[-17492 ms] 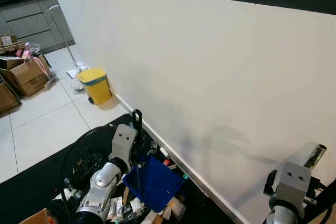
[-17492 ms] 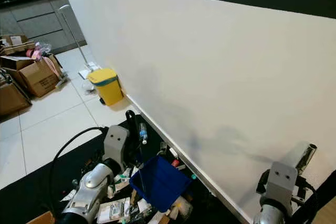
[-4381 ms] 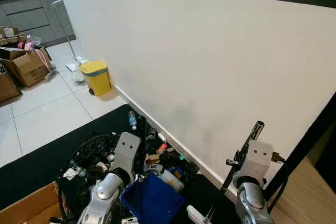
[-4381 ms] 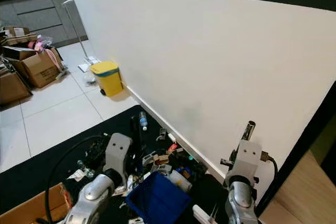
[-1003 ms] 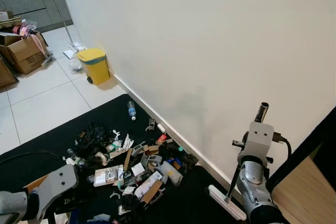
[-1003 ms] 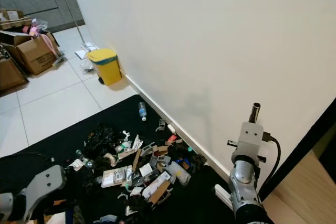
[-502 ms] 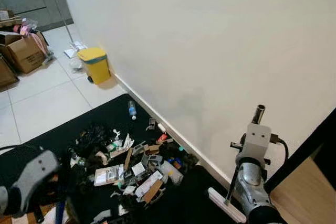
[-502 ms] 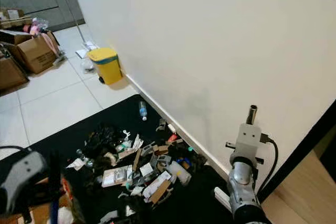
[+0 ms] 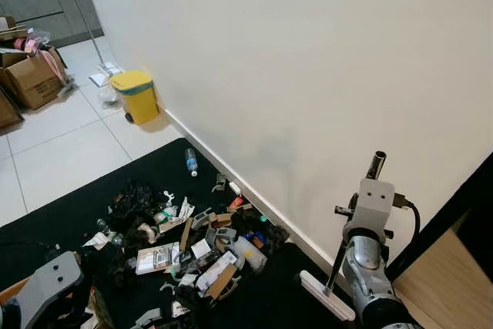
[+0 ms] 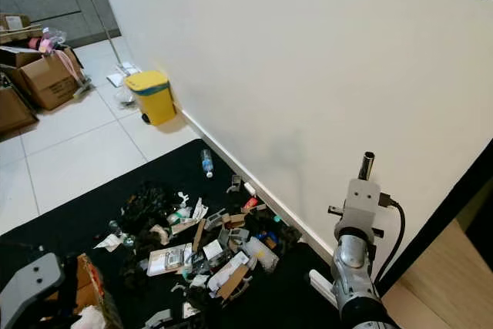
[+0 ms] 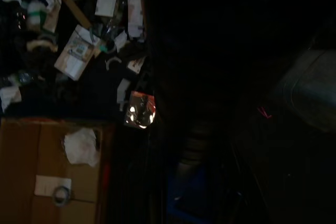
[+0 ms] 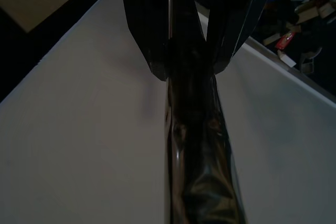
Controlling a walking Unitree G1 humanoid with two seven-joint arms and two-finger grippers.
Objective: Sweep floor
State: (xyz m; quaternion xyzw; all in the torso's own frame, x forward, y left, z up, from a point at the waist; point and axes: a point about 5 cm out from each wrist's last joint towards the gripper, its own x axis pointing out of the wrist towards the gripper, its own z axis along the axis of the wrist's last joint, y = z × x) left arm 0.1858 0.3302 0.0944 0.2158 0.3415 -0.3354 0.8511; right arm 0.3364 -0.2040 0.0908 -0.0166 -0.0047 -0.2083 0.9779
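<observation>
From the head cameras we look down on a heap of litter, scraps of card, wrappers and small bottles, spread over a black mat close to the foot of a white wall. A yellow bin stands against that wall on the pale tiles beyond the mat, with cardboard boxes near it. Our right gripper holds a broom handle upright by the wall, and the broom's white head rests on the mat just beside the heap. The right wrist view adds what the head views lack: the two black fingers clamped on either side of the dark shiny handle. Our left arm hangs low over the mat. Its wrist view is very dark, showing litter and a brown box, and we cannot tell how the left fingers stand.
</observation>
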